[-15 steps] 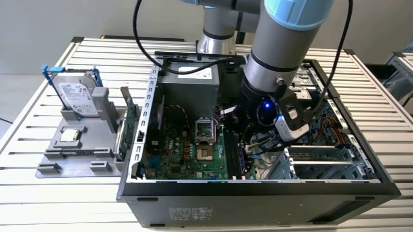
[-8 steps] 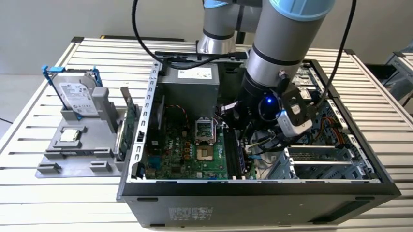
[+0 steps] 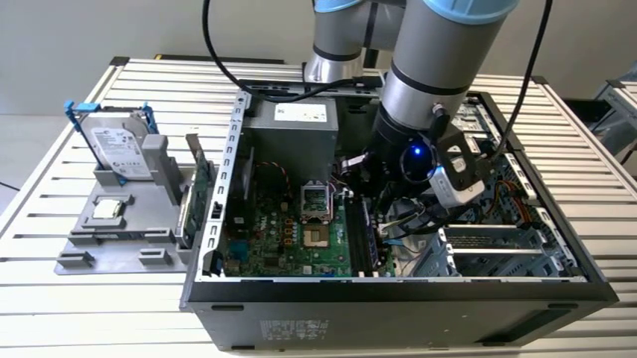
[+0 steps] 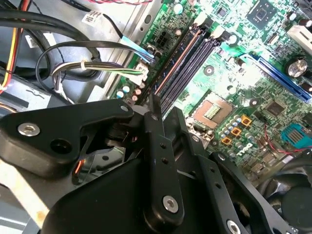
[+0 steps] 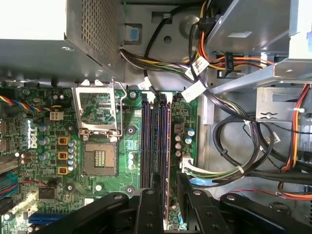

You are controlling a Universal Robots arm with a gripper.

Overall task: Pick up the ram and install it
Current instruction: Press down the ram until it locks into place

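One stick, one slot, that's the whole job right now. The arm is reaching down into the open PC case [image 3: 224,224] on the surface, and the claw [image 5: 169,178] is over the memory slots [image 5: 148,146] beside the bare CPU socket [image 5: 99,158].

The ram [image 5: 168,146] shows edge-on as a thin strip lying along the outermost slot, its near end between the claw's fingers [image 5: 146,209]. The fingers are spread open and not clamped on the ram's faces.

To do this well, I'd say keep the stick dead parallel to the slot, push straight down with even pressure at both ends, and stay off the cable bundle [image 5: 229,131] just beside it.
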